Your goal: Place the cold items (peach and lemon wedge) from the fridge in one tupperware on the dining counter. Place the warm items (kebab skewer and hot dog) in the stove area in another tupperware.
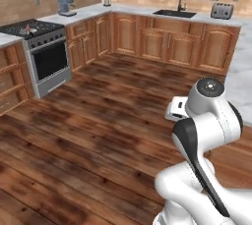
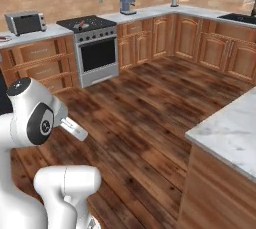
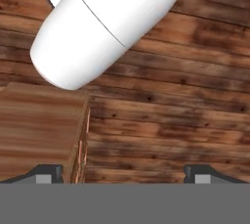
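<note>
Red and small, something lies on the stove top (image 2: 85, 24), likely the kebab skewer or hot dog, though it is too tiny to name; the peach, lemon wedge and tubs I cannot make out. The stove (image 1: 42, 47) stands well apart from the robot, across a wide stretch of wooden floor (image 1: 98, 121). The gripper (image 3: 122, 171) hangs empty, its two fingertips (image 3: 46, 171) far apart at the bottom of the hand view, pointing down at floorboards.

My judgement is that the step in hand is travel: the base has to get close to the stove before any reaching starts. Best to keep the arm folded in as it is, jaws wide, and drive up square to the stove front so the burners fall within easy reach. The marble counter (image 2: 230, 128) just beside the base on the right is the thing to avoid clipping when turning.

The left base view shows the sink (image 1: 174, 13) and a toaster (image 1: 222, 9) along the far wall, with a blue coffee machine (image 1: 65, 3) near the corner. The right base view adds a toaster oven (image 2: 25, 22) on the counter left of the stove. The hand view alone shows a wooden cabinet edge (image 3: 44, 130) beneath the hand.
</note>
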{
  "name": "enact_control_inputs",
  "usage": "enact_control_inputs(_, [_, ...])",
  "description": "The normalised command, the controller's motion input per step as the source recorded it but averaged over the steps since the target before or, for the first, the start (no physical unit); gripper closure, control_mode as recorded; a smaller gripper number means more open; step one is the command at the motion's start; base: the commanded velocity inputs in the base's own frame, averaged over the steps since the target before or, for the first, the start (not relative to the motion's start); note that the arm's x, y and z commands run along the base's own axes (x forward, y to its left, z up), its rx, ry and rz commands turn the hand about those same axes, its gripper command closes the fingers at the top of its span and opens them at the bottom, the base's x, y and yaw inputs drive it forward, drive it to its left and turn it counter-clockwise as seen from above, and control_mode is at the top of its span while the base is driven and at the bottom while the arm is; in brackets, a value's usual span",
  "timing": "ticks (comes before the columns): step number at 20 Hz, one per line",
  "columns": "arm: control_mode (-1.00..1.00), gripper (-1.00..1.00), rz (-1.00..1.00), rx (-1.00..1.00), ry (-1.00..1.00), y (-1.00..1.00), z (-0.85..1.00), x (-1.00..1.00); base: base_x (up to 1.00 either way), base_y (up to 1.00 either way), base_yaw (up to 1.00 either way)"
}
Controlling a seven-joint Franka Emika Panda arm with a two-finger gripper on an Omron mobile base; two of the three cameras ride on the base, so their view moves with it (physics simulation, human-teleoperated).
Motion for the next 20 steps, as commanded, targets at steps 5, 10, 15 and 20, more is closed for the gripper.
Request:
enact_control_inputs(5, [1.0, -1.0, 0.0, 0.0, 0.0, 0.0, 0.0, 0.0, 1.0, 1.0, -0.03])
enact_control_inputs(10, [1.0, -1.0, 0.0, 0.0, 0.0, 0.0, 0.0, 0.0, 1.0, 1.0, 0.0])
enact_control_inputs(15, [1.0, -1.0, 0.0, 0.0, 0.0, 0.0, 0.0, 0.0, 1.0, 0.85, 0.02])
enact_control_inputs(20, [1.0, -1.0, 0.0, 0.0, 0.0, 0.0, 0.0, 0.0, 1.0, 0.55, 0.06])
